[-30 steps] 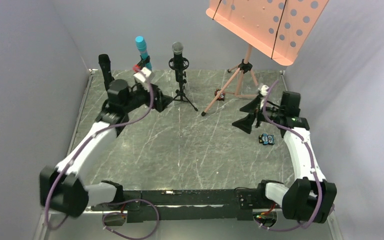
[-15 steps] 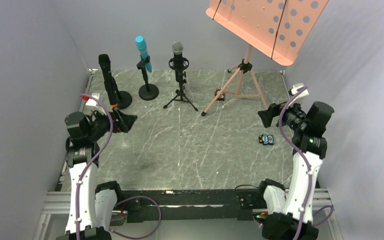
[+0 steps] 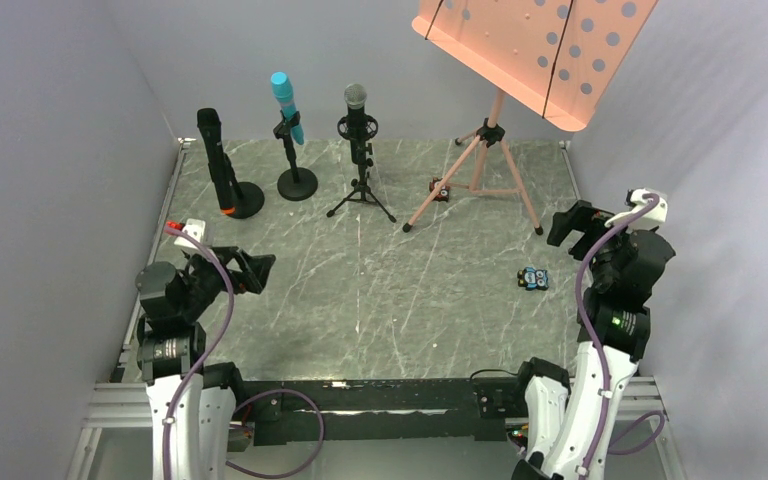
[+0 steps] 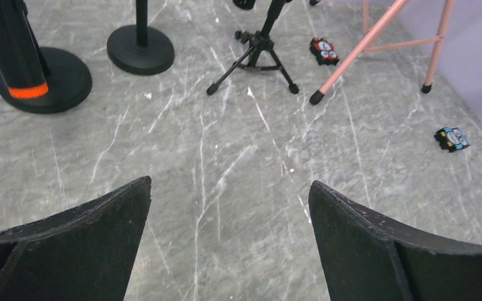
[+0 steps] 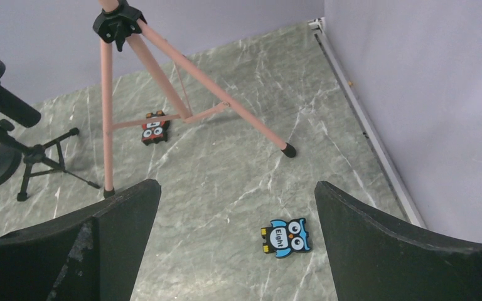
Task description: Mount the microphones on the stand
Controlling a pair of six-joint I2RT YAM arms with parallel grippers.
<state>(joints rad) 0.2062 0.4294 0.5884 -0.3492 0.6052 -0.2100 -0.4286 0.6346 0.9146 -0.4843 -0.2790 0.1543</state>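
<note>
Three microphones stand upright in holders at the back left. The long black one (image 3: 216,150) with an orange band (image 4: 27,91) sits in a round base. To its right the cyan-blue microphone (image 3: 284,103) is clipped on a round-based stand (image 3: 297,184). The microphone with the silver mesh head (image 3: 356,105) sits on a small tripod (image 3: 362,195). My left gripper (image 3: 258,270) hangs open near the left edge, well in front of them, nothing between its fingers (image 4: 88,241). By the right wall my right gripper (image 3: 563,224) is open and holds nothing.
A pink music stand (image 3: 520,50) on tripod legs (image 3: 475,175) stands at the back right. A red owl tile (image 3: 441,189) lies under it. A blue owl tile (image 3: 531,278) lies on the marble below my right gripper (image 5: 238,185). Walls close in on three sides.
The left arm has drawn back toward the near edge. The left gripper left the microphone stands and came down the left side; the right gripper swung out to the right wall. Both stayed open.
</note>
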